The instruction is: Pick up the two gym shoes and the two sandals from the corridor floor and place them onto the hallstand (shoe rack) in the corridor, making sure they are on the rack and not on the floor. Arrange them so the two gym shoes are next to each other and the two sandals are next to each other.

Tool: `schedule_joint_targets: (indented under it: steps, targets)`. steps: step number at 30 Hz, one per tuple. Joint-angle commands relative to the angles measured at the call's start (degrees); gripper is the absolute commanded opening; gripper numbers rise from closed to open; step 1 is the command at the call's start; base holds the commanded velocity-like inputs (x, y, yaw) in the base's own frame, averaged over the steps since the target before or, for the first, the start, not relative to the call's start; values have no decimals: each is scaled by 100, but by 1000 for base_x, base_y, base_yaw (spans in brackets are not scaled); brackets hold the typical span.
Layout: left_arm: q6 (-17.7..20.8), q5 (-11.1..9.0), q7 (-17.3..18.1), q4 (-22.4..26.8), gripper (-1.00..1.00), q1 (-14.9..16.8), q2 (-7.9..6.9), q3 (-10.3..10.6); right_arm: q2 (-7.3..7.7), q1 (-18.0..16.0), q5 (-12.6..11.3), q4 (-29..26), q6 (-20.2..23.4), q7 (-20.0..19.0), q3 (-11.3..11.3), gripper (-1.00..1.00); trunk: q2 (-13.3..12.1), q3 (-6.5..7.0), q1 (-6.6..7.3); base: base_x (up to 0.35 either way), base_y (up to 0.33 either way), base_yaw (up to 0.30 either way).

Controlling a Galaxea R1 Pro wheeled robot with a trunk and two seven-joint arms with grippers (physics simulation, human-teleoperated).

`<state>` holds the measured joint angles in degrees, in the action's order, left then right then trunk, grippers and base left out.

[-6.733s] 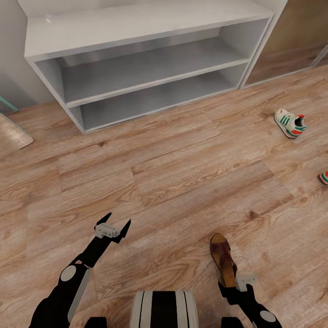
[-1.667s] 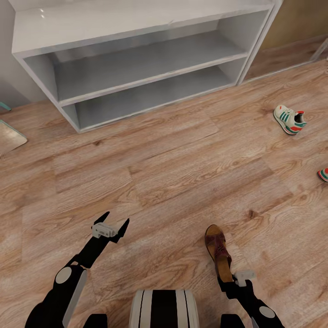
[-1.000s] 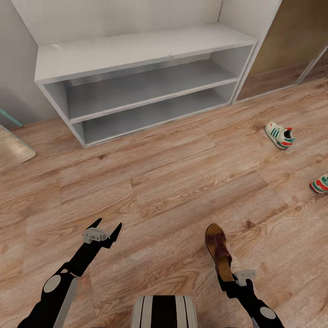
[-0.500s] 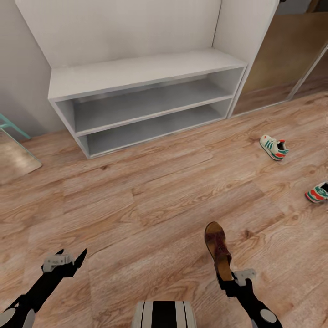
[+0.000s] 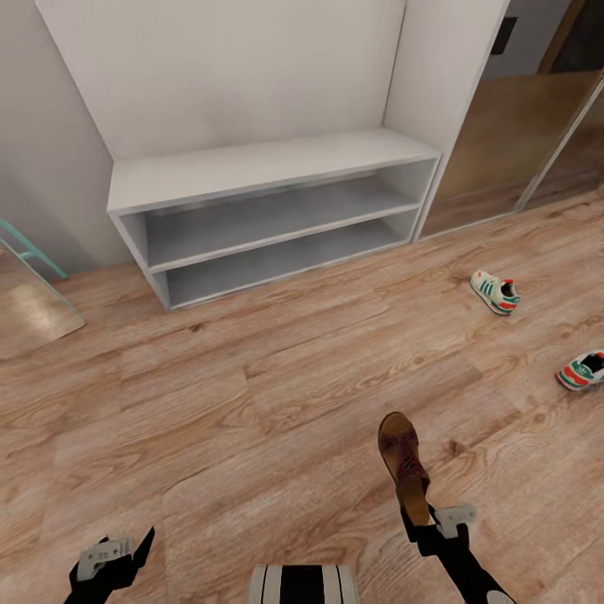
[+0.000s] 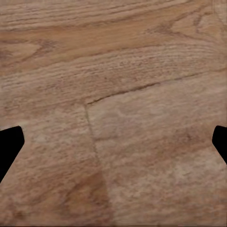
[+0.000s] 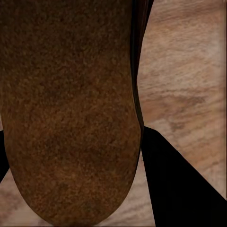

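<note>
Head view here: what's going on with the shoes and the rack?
The right hand holds one sandal by its heel end, toe pointing toward the rack. The left hand is open and empty, low over the floor. Two gym shoes lie apart on the floor to the right. The rack's bench top and both shelf slots hold no shoes yet.

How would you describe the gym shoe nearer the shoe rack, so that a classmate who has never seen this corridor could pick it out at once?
Start at the light grey hallstand against the wall, then look across the wood-plank floor off its right end. The gym shoe there is off-white with green side stripes and red-orange patches. The second gym shoe lies farther from the rack, at the picture's right edge, and the brown sandal sits in the right gripper.
</note>
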<state>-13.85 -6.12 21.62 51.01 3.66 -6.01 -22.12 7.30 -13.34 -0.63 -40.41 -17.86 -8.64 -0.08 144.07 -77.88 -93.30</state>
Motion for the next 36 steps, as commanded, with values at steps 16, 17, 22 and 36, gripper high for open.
schedule_joint_targets:
  steps: [16,17,22,36]
  targets:
    - [-1124,205,-1239,-847,100,3,66,-9,1,208,-35,711,-795,-15,-10,-100,-21,496,42,0,0,0]
    - [-1159,206,-1245,-871,100,3,69,-10,0,209,-35,762,-808,-15,-10,-100,-22,527,45,0,0,0]
    - [-1239,202,-1254,-972,100,3,71,-13,-6,209,-40,991,-823,-16,-10,-100,-29,683,57,0,0,0]
    - [-1269,207,-1257,-1023,100,3,69,-19,-19,209,-41,1120,-829,-16,-10,-100,-47,1119,94,0,0,0]
